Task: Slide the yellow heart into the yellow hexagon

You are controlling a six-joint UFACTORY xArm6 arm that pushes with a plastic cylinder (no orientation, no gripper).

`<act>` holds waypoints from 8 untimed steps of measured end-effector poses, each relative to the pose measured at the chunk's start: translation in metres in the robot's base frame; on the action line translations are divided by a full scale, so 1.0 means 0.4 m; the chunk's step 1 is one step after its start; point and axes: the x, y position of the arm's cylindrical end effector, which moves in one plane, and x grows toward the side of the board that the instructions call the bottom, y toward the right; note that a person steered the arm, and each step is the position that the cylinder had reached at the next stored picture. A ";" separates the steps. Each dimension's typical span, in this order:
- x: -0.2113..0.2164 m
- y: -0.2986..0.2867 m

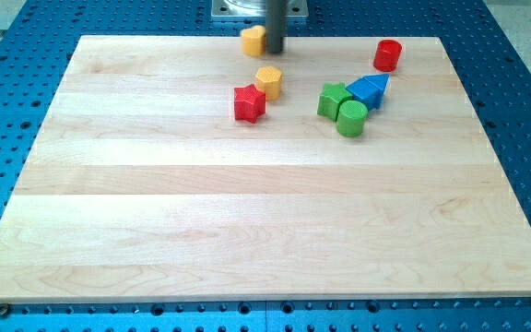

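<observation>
The yellow heart [253, 40] lies near the top edge of the wooden board, a little left of centre. My tip [274, 51] stands right against its right side, touching or nearly so. The yellow hexagon [268, 81] lies below the heart, slightly to the right, with a clear gap between them. A red star [249, 103] sits against the hexagon's lower left.
A green star [334, 100], a green cylinder [351, 118] and a blue triangle [370, 90] cluster at the upper right. A red cylinder [388, 54] stands alone farther right. The board [247, 221] rests on a blue perforated table.
</observation>
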 end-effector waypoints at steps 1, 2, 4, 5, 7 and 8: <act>0.239 -0.168; 0.150 -0.257; -0.123 -0.255; -0.124 -0.156; -0.010 0.043; -0.063 0.024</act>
